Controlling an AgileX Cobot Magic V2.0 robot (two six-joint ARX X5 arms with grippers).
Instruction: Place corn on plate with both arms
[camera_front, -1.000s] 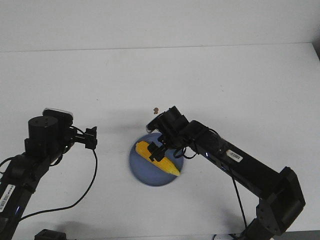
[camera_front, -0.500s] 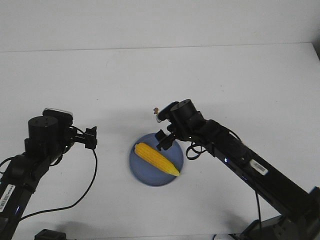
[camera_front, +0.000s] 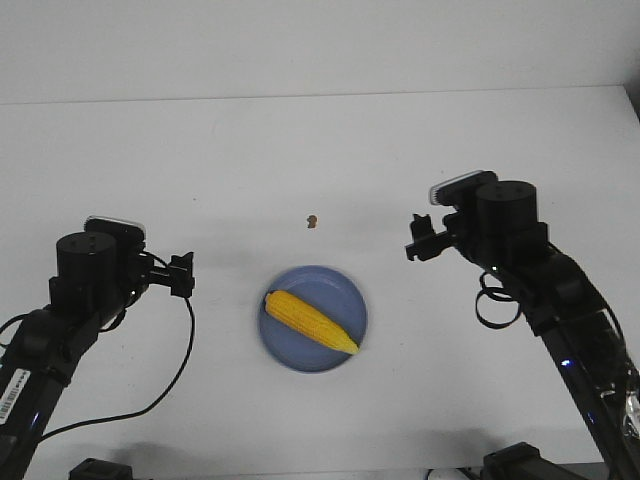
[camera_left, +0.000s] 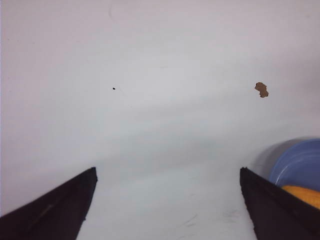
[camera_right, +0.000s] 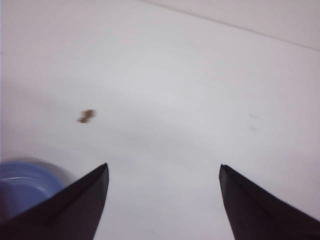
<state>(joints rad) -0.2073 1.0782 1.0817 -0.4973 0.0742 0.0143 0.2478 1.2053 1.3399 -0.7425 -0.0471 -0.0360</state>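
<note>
Where the yellow cob lies, corn: flat on the plate, set on a slant across it, blunt end toward the left arm's side, pointed end toward the near right rim; only a small orange-yellow edge of it shows in the left wrist view.
Plate: round, periwinkle blue, on the white table, between the two arms and nearer the camera than the speck; its rim also shows in both wrist views.
Brown speck: on the table just beyond the plate, apart from it.
Left gripper: released, fingers spread wide with nothing between them, to the left of the plate and clear of it.
Right gripper: released, fingers wide apart and empty, to the right of the plate and well apart from the corn.
Cables: loose black loops hang from both arms.
</note>
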